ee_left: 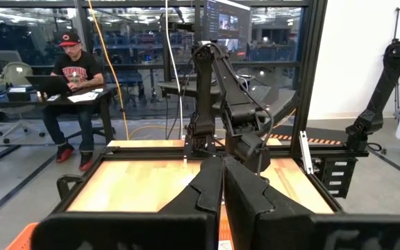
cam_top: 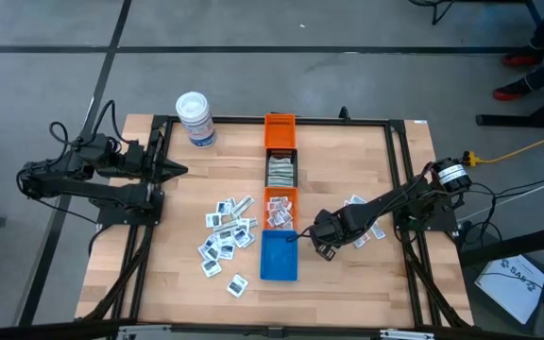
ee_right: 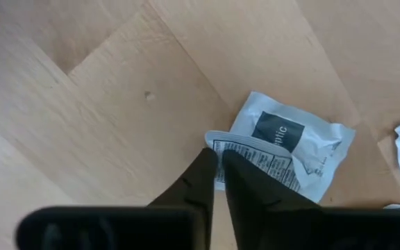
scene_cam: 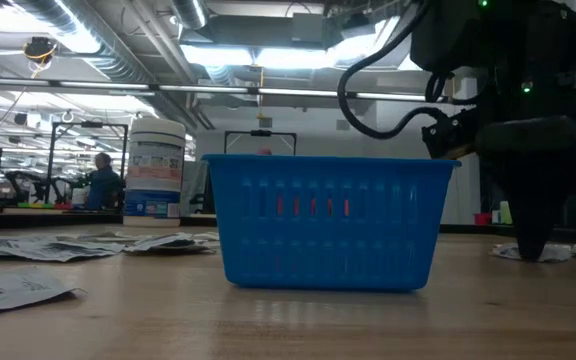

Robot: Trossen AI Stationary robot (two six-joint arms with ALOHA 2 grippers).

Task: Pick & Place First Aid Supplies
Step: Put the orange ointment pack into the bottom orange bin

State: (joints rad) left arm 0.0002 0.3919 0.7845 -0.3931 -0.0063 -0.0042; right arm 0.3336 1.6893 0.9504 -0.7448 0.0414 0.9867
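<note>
High view: right claw [cam_top: 326,247] is down on the counter [cam_top: 348,293] beside the blue bin [cam_top: 279,256]; left claw [cam_top: 179,171] is parked, pinched shut and empty.

Low view: tub [scene_cam: 155,168] label unreadable.

Right wrist view: fingers nipped onto a corner of two overlapping packets [ee_right: 287,151]. The risk is lifting both or slipping off. Print partly reads "ptic".

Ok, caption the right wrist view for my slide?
Right gripper jaws pinching a white packet's edge on the wooden table.
</note>
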